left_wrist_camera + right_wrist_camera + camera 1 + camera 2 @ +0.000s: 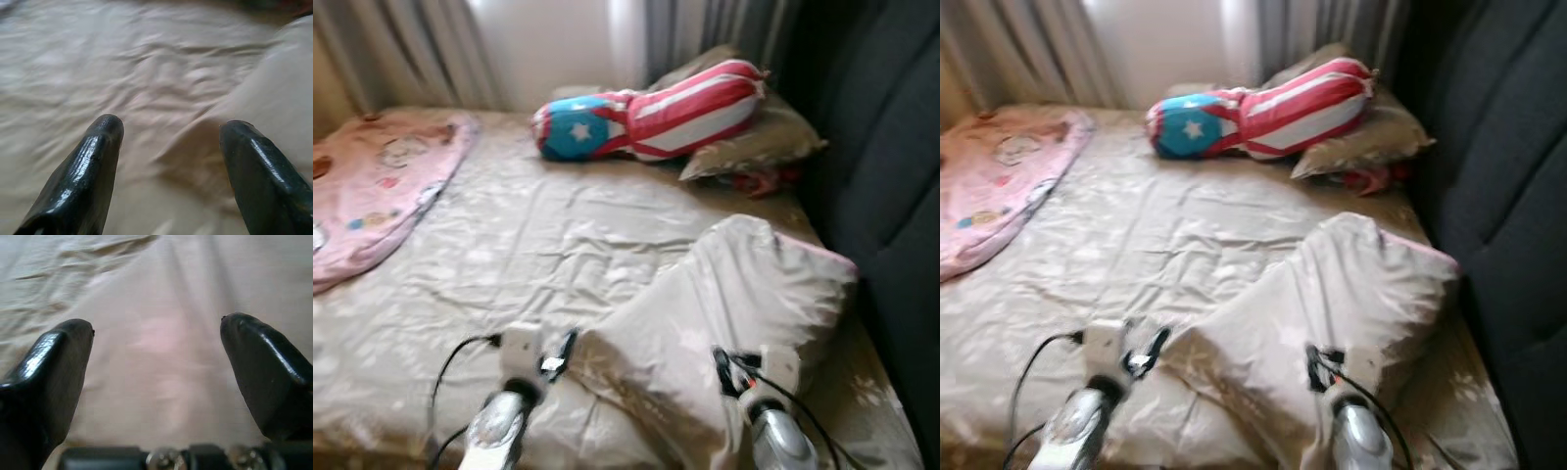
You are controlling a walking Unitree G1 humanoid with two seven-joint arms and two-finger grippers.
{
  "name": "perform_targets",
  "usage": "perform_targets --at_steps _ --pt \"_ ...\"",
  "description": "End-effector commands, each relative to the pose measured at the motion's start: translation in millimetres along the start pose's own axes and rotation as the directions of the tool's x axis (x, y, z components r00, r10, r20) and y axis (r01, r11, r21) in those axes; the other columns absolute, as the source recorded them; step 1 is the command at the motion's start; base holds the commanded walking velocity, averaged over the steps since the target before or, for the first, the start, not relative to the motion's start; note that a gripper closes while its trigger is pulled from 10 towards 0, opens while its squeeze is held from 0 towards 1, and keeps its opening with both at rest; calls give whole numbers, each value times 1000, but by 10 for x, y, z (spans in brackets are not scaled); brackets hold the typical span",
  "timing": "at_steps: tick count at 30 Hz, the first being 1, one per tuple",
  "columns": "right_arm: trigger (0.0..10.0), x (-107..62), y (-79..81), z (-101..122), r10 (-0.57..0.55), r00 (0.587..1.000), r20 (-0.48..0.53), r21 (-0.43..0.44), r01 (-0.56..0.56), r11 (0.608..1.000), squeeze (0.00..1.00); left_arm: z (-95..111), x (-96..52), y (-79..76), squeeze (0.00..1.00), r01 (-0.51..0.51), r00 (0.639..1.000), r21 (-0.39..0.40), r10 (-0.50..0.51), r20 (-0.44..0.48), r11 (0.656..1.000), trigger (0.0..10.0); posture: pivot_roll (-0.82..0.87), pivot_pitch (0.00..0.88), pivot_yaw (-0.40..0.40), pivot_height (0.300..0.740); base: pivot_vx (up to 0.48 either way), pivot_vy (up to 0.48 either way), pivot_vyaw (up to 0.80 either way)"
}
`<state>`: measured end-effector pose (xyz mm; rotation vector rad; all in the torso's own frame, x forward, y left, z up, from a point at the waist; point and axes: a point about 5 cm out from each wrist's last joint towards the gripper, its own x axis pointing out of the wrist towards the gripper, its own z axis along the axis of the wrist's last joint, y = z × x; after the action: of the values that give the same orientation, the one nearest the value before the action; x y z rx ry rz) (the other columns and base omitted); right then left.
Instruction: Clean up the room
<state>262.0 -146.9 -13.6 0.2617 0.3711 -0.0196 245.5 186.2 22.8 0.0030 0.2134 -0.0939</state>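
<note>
While both arms reach out low over the near edge, the bed [509, 245] takes up most of the scene, covered by a wrinkled beige sheet, with grey curtains [401, 49] behind its far edge and a dark padded headboard [891, 147] along its right edge

Beige duvet [734, 313] lies bunched in a mound at the bed's near right corner, one fold running toward the near edge

Pink blanket [372, 186] with cartoon prints is spread at the far left corner, well apart from the duvet

Red-white striped bolster [656, 113] with a blue star end lies along the far edge, leaning on a beige pillow [759, 142] at the far right corner; something small and red pokes out under that pillow, can't tell what

Left gripper [168, 132] hovers over the sheet just beside the duvet's left fold, fingers [98, 147] spread wide, nothing between them

Right gripper [156, 328] is over the duvet mound, fingers [254, 352] also wide apart, only fabric in the gap; contact with the cloth can't be judged

Black cable [450, 367] loops off the left wrist
</note>
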Motion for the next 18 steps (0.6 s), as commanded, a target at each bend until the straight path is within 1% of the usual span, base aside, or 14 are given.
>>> perform_targets --at_steps 1,2,4,5,8,13,16,17,18 --pt "10000 -49 -128 -110 -52 997 -58 75 57 996 208 55 50 -55 0 19 1000 -6 -19 16 1000 10000 -29 6 0 657 0 0 0" --pt "10000 -44 -137 -117 -50 996 -68 94 56 994 1000 57 49 -56 0 21 1000 -6 -20 17 1000 10000 -28 7 1 657 0 0 0" --pt "10000 -40 -154 -133 -51 995 -89 98 60 993 1000 59 48 -57 0 22 1000 -5 -22 17 1000 10000 -26 9 2 657 0 0 0" --pt "10000 -41 -215 -159 -97 988 -118 86 108 990 1000 63 45 -57 0 23 1000 -4 -23 18 1000 10000 -21 12 5 657 0 0 0" --pt "10000 -39 -273 -171 -142 980 -139 107 158 982 1000 65 35 -51 0 26 1000 -1 -26 17 1000 10000 -15 15 7 657 0 0 0" --pt "10000 -18 -275 -166 -145 978 -151 184 172 968 1000 69 4 -21 0 25 1000 7 -25 16 1000 10000 -5 23 12 657 0 0 0" --pt "10000 -1 -271 -173 -164 971 -172 204 198 959 1000 72 -35 -2 0 28 1000 14 -28 15 1000 10000 11 37 16 657 0 0 0" --pt "10000 7 -260 -190 -157 968 -197 239 203 950 0 82 -49 3 0 29 999 17 -29 17 999 10000 16 41 18 657 0 0 0" --pt "10000 13 -247 -195 -144 968 -204 263 196 945 0 90 -54 4 0 29 999 18 -30 18 999 10000 19 43 19 657 0 0 0"
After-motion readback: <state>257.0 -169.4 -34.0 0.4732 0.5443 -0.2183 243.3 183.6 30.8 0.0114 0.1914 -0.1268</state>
